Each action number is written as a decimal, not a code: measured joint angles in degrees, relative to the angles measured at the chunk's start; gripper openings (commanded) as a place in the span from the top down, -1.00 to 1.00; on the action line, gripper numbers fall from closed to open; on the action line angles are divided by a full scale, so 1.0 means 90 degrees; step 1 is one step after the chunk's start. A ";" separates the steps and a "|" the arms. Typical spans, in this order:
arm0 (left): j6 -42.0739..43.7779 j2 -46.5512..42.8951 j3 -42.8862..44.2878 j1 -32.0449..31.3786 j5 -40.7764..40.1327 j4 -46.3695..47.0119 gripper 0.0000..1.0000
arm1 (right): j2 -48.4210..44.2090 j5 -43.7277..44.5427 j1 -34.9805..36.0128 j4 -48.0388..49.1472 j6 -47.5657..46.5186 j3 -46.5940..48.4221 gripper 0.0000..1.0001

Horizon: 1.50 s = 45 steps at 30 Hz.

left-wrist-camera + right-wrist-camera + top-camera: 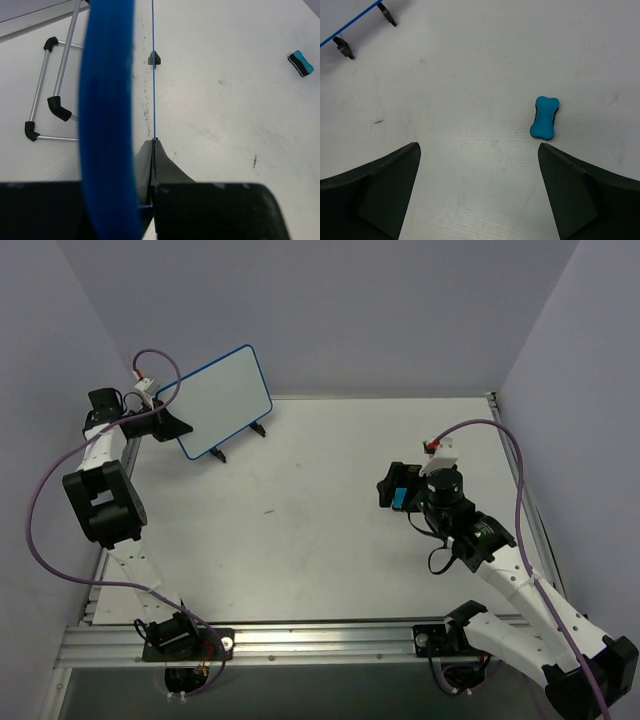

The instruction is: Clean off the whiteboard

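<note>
Pinching the whiteboard [225,400] beside a wire stand [59,108] are left jaws; right jaws gape near the eraser [545,117].

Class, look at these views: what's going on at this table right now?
The left end effector is shut on the left edge of the whiteboard. The board is propped up at the far left of the table and looks blank from above. The right end effector hangs open above the blue eraser, which lies untouched on the table.
</note>
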 measured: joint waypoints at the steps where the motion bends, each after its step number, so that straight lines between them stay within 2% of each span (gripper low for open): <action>1: 0.0012 0.0017 0.0007 -0.0002 0.0007 -0.0007 0.95 | 0.0000 -0.0002 0.0012 0.0000 0.0000 0.0000 -1.00; 26: 0.0656 0.0498 0.0814 -0.0146 -0.0228 -0.0845 0.95 | 0.0000 0.0000 0.0134 0.0002 -0.0019 0.0000 -1.00; 45: 0.0869 0.0716 0.0920 -0.0148 -0.0291 -0.1095 0.95 | 0.0000 0.0000 0.0202 0.0002 -0.0034 0.0000 -1.00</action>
